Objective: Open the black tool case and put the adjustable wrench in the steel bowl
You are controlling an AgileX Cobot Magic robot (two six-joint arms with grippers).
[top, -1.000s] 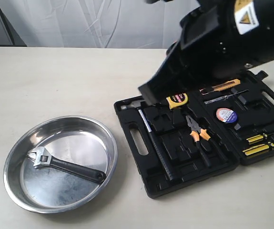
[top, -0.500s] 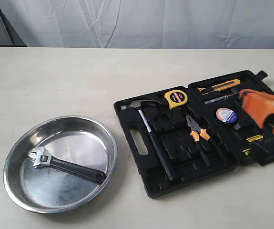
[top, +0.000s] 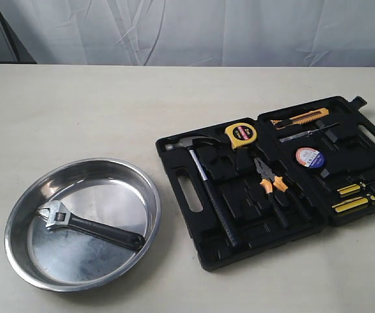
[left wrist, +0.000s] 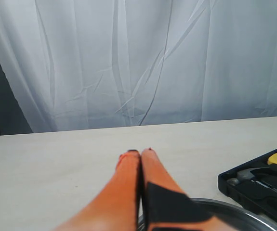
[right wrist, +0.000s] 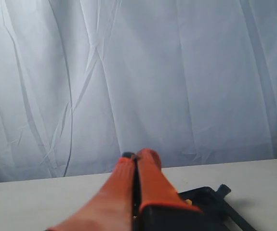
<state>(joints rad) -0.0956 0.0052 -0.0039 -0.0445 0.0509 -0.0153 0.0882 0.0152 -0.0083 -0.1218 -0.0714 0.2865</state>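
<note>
Lying in steel bowl [top: 99, 195]: adjustable wrench [top: 89, 228]

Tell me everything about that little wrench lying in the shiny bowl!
The adjustable wrench is short, with a shiny silver metal head and a black handle. It lies flat on the bottom of the steel bowl. Its head is toward the bowl's left side, and the handle slants toward the right wall. Only the bowl touches it, and nothing is holding it.

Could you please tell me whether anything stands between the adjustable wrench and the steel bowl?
Nothing visible does: the adjustable wrench already lies on the floor of the steel bowl, beside the open black tool case.
</note>
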